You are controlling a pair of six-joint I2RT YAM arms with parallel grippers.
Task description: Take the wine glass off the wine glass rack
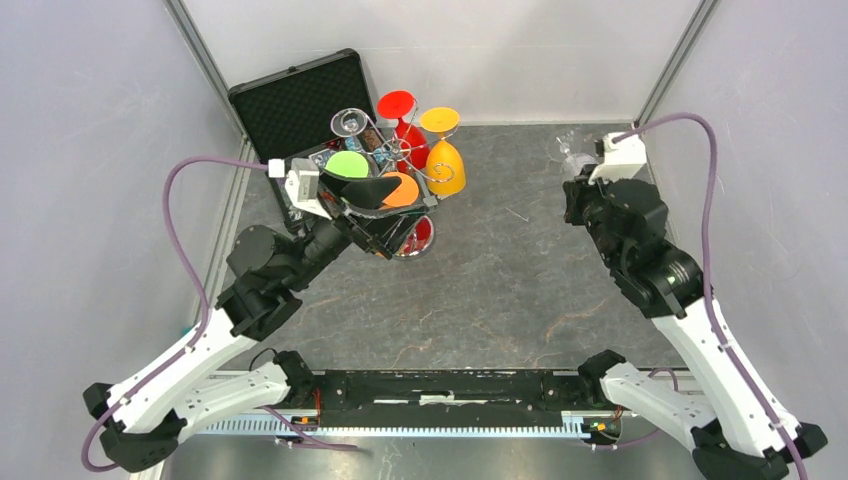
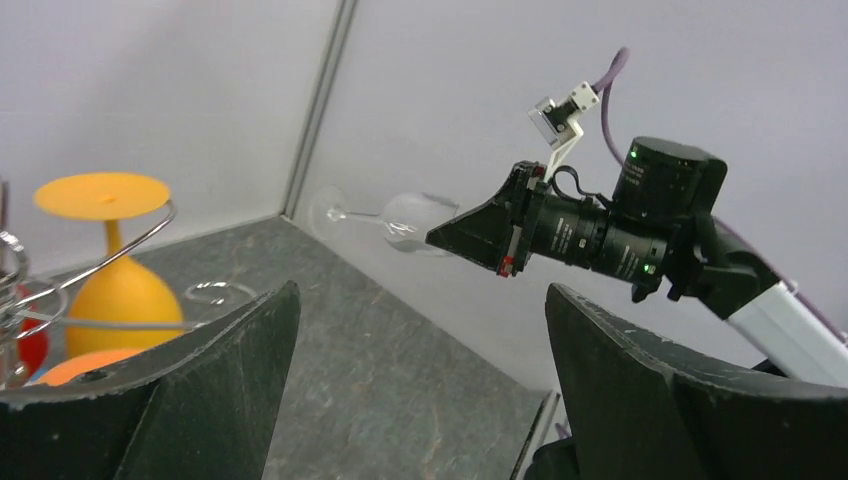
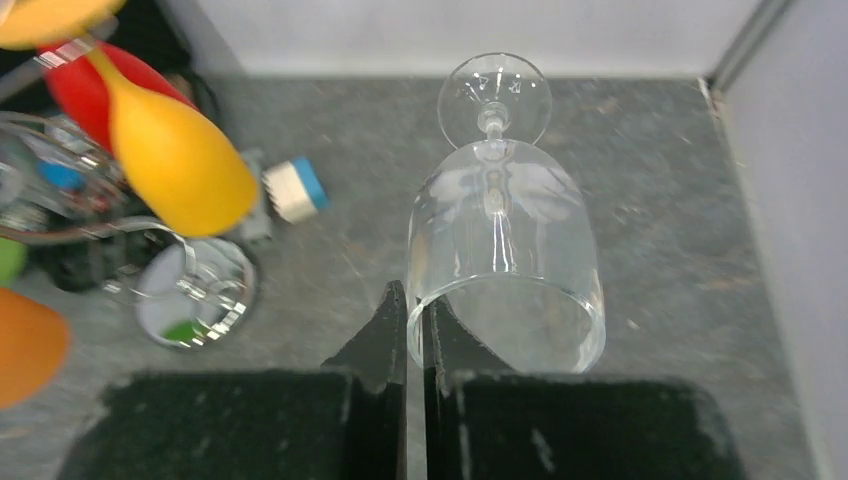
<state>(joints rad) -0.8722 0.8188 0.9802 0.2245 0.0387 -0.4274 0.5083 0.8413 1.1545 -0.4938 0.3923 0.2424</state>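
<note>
Two pincers: right pincer point(image 3: 414, 310) clenched on rim of clear wine glass point(image 3: 505, 260), well right of wine glass rack point(image 1: 398, 152), off hooks; left pincer point(image 2: 422, 295) released just beside rack. Advice: lower glass gently onto desk point(image 1: 520, 270), thin-rim pinch may slip.

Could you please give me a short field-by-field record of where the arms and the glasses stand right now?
left tool: open, nothing between its fingers, close to the wine glass rack
right tool: shut on the rim of the clear wine glass
clear wine glass: held on its side in the air, apart from the rack
on the rack: yellow glass, red glass, others
</note>
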